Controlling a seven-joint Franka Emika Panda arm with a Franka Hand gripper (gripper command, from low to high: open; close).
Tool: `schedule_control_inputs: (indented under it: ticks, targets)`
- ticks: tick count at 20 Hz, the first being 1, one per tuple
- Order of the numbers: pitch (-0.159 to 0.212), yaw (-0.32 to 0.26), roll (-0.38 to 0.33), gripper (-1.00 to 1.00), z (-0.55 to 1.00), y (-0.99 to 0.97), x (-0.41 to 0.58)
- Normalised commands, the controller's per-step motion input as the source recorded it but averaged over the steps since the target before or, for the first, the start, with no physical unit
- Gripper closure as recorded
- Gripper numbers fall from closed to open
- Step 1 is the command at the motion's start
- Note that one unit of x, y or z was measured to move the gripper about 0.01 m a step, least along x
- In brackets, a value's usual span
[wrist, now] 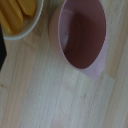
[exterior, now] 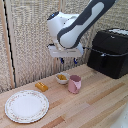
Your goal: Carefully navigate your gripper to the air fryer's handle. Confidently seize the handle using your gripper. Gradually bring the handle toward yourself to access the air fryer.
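The black boxy air fryer [exterior: 110,52] stands at the exterior view's right, at the back of the wooden table. Its short black handle [exterior: 103,56] juts from the front drawer. My gripper [exterior: 68,60] hangs above the pink cup [exterior: 74,83], well to the left of the air fryer and apart from the handle. Its two dark blue-tipped fingers [exterior: 63,60] point down with a gap between them and hold nothing. The wrist view looks straight down into the pink cup [wrist: 82,40]; no fingers and no air fryer show there.
A small white bowl of yellow food [exterior: 62,77] sits beside the cup, also in the wrist view [wrist: 20,17]. A yellow block [exterior: 41,86] and a patterned plate [exterior: 27,105] lie on the wooden table [exterior: 95,107]. A curtain hangs behind.
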Motion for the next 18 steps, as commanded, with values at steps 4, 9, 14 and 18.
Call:
schedule_control_inputs:
  ticks: [4, 9, 14, 18]
  targets:
    - [-0.237, 0.032, -0.374, -1.00, 0.00, -0.04, 0.068]
    - [-0.266, 0.136, -0.363, -1.00, 0.00, -0.16, 0.000]
    - [-0.258, 0.138, -0.357, -1.00, 0.00, -0.29, 0.002]
    - [-0.219, 0.007, -0.264, -1.00, -0.14, -0.61, 0.031]
